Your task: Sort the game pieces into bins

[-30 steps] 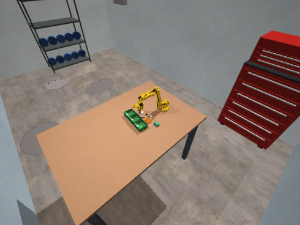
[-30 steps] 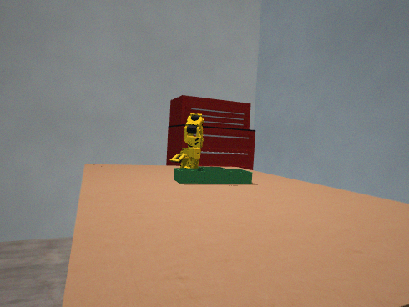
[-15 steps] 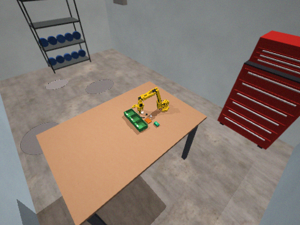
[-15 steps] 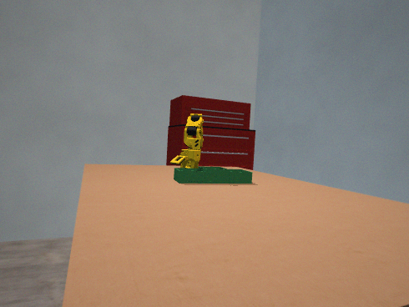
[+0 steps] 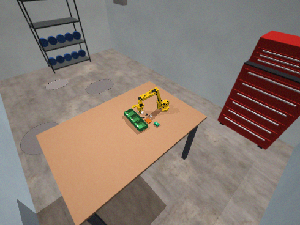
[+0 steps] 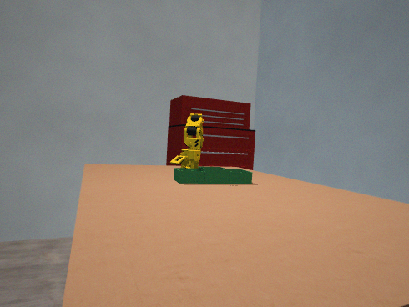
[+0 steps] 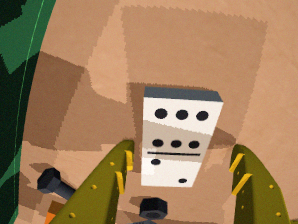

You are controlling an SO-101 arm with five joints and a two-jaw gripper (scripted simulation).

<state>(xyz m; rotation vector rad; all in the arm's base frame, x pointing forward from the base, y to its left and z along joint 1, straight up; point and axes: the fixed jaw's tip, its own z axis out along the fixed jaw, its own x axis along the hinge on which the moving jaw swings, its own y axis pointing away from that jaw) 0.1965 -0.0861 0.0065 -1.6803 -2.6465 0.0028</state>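
A white domino (image 7: 178, 137) with black dots lies flat on the table. My gripper (image 7: 181, 152) is low over it, open, with one yellow finger on each side of the near half; the left finger is close to its edge and the right stands apart. A black bolt (image 7: 55, 183) lies to the left, near the green bin row (image 7: 20, 63). In the top view the gripper (image 5: 141, 110) is beside the bins (image 5: 136, 120). The bin marks are not visible.
An orange block (image 5: 148, 121) and a small green block (image 5: 157, 123) lie on the table right of the bins. The arm's base (image 5: 163, 105) stands behind them. In the exterior view the bins (image 6: 214, 175) hide the small things; a red tool chest (image 6: 210, 133) stands behind.
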